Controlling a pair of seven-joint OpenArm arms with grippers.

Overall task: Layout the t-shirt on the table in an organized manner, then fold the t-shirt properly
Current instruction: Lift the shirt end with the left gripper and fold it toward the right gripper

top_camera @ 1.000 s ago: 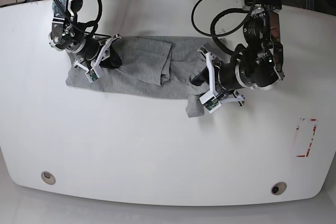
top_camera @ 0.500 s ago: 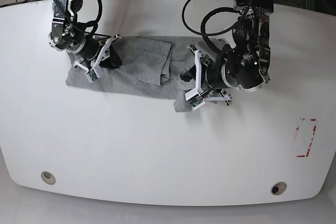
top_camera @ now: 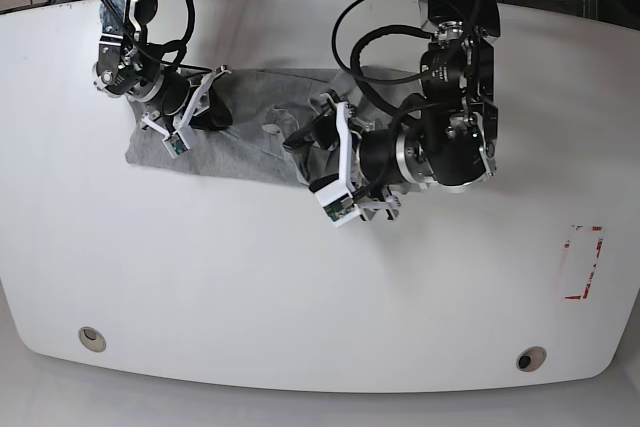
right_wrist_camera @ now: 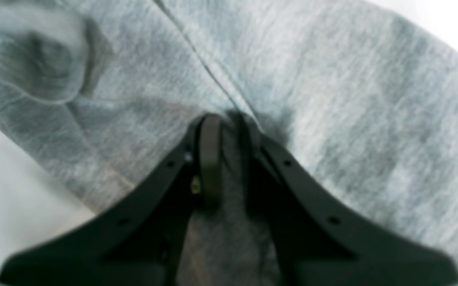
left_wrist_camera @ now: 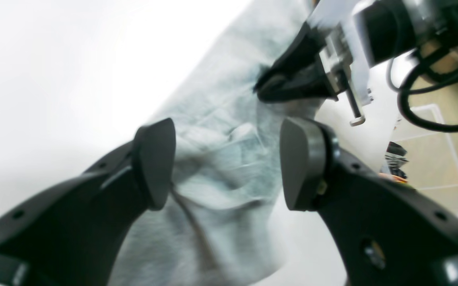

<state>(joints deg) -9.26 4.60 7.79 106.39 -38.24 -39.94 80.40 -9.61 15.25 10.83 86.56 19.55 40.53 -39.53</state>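
Observation:
The grey t-shirt (top_camera: 250,142) lies bunched and folded over itself at the back left of the white table (top_camera: 300,287). My right gripper (top_camera: 213,113) is shut on a pinch of the t-shirt (right_wrist_camera: 332,99) near its left end; in the right wrist view the jaws (right_wrist_camera: 227,131) meet with cloth between them. My left gripper (top_camera: 300,139) hovers over the shirt's middle. In the left wrist view its fingers (left_wrist_camera: 155,163) stand wide apart with nothing between them, just above the rumpled t-shirt (left_wrist_camera: 221,119). The right gripper (left_wrist_camera: 288,83) shows beyond it.
A red tape rectangle (top_camera: 583,262) marks the table's right side. Two round grommets (top_camera: 92,338) (top_camera: 530,358) sit near the front edge. Black cables (top_camera: 380,37) loop behind the left arm. Past the table's edge stands a clear bin (left_wrist_camera: 431,159).
The left arm has swept to the left across the shirt, carrying its right part over the middle, and its jaws have opened and let the cloth go. The right arm has held still.

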